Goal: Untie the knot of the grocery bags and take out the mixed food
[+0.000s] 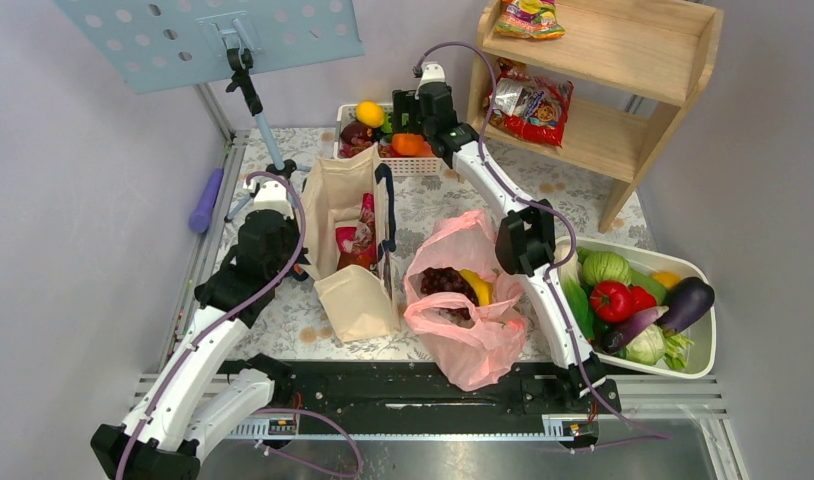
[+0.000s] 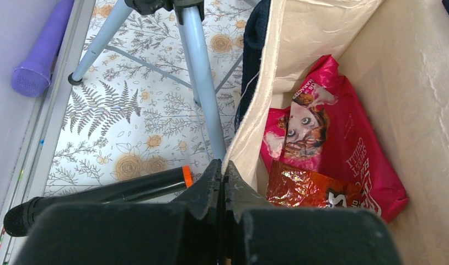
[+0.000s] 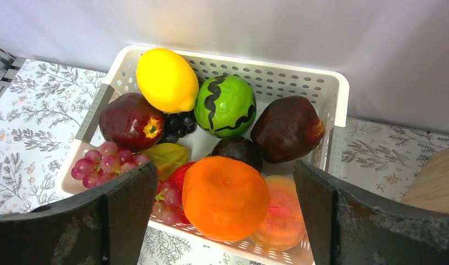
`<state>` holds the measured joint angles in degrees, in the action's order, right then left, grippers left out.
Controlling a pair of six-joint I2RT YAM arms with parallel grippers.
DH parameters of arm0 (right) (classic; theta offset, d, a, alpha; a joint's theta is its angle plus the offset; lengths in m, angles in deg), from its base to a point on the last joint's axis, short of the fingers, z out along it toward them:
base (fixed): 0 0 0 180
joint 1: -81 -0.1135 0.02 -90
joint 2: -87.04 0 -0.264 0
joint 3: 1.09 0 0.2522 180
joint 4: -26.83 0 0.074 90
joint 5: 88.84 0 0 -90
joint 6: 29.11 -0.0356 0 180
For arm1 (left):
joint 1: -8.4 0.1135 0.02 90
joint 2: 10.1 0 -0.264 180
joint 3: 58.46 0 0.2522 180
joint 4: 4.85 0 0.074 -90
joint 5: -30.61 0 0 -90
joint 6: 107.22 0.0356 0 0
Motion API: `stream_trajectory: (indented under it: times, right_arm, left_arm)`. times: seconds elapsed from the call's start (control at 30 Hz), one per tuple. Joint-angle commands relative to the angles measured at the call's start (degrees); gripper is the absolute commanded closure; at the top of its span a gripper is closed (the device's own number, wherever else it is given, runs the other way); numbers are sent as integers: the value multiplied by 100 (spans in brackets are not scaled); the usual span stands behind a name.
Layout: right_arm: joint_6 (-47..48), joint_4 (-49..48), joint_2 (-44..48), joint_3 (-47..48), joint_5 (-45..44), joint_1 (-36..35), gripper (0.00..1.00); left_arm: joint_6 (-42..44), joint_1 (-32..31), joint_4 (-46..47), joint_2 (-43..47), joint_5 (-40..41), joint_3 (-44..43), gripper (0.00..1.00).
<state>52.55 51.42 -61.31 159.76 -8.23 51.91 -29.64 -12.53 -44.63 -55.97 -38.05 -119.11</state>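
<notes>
Mid-unloading, I judge: right hand (image 3: 222,174) wide above the orange (image 3: 225,207) in the basket (image 3: 335,91), left hand (image 2: 222,179) pinched shut; next, fetch grapes (image 1: 445,281) from the grocery bag (image 1: 473,355) short of the basket

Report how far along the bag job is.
Done: the pink bag lies open, evidently untied, and the basket holds fruit. In hand: the right gripper hangs open over an orange in the basket; the left gripper is shut on the tote rim. Left: grapes and a banana sit in the bag.
</notes>
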Motion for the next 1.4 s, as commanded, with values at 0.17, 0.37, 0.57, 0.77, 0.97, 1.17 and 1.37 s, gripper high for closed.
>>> stream_trajectory:
  times: [0.17,0.37,0.57,0.77,0.97,1.17,1.37]
  right_arm:
    - [239,-195,833,-523,392,-33,1]
    - [464,-116,1931,-1537,511,-264,1]
    - [306,106,3274,-2815,621,-470,1]
    - [-427,630,5033,-4459,610,-554,1]
    - [-1124,1269,7071,-6311,563,-552,1]
    - [-1300,2063,8782,-7484,666,-553,1]
    - [-1121,3037,9704,-7560,683,-555,1]
  left_arm:
    - [47,45,432,110,-239,-182,100]
    - [110,47,406,126,-446,-210,83]
    - [425,45,481,254,-740,-213,28]
    - [479,-192,271,299,-1534,-861,19]
    - [625,-1610,-147,-252,-1684,-1978,18]
    - [236,-2475,-31,-1301,-2988,-2609,16]
    - [121,-2779,-11,-2315,-3405,-2884,15]
